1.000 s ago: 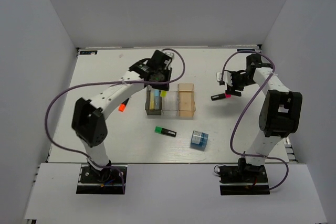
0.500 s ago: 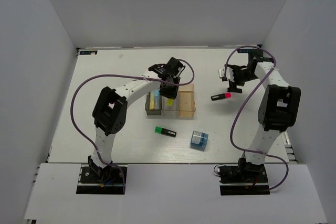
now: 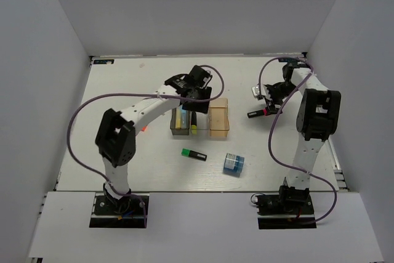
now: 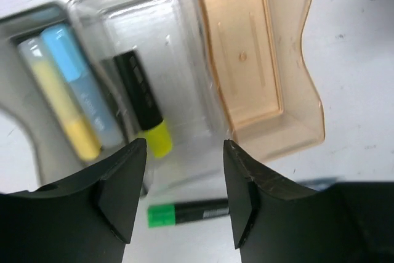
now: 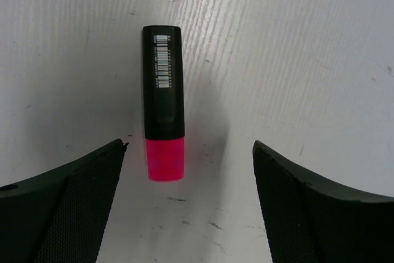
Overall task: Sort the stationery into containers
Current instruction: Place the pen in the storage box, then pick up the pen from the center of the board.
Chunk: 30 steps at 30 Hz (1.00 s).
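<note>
Three containers stand in a row: a dark grey bin (image 3: 178,125), a clear bin (image 3: 202,129) and an amber bin (image 3: 219,117). My left gripper (image 4: 184,196) hangs open over the clear bin (image 4: 184,47), where a yellow-capped marker (image 4: 144,104) lies. Pale yellow (image 4: 58,106) and light blue (image 4: 77,84) sticks lie in the grey bin. The amber bin (image 4: 280,72) holds nothing. A green-capped marker (image 3: 194,154) and a blue block (image 3: 233,163) lie on the table. My right gripper (image 5: 188,204) is open just above a pink-capped marker (image 5: 163,103), its fingers either side of the cap end.
An orange-capped marker (image 3: 143,128) lies left of the bins, partly hidden by the left arm. The pink-capped marker (image 3: 259,113) is right of the amber bin. White walls enclose the table on three sides.
My left gripper has opened, and the yellow-capped marker it carried now lies in the clear bin. My right gripper has shifted closer over the pink-capped marker.
</note>
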Tool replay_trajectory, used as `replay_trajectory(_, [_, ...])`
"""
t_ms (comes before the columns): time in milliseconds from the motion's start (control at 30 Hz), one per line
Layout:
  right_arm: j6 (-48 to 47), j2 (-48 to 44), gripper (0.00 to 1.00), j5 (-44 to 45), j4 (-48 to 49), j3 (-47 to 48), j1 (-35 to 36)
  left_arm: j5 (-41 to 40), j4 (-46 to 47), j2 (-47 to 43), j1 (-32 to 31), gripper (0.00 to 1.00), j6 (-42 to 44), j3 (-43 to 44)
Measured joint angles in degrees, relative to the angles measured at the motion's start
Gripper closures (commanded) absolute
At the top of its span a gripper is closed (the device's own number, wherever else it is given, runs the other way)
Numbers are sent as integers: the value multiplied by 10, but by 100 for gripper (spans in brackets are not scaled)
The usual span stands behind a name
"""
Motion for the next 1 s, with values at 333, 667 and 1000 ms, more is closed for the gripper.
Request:
replay_trajectory(333, [-2,8,22,51,2,-14,25,-7,38,-268,143,34,5,-231])
replay_trajectory(667, [11,15,61,101,13,-27,57,22,49,-285,269,33,22,-345])
replay_trajectory(1000, [23,20,91,129,3,-20,68,54,115,-214,331,19,62,-348])
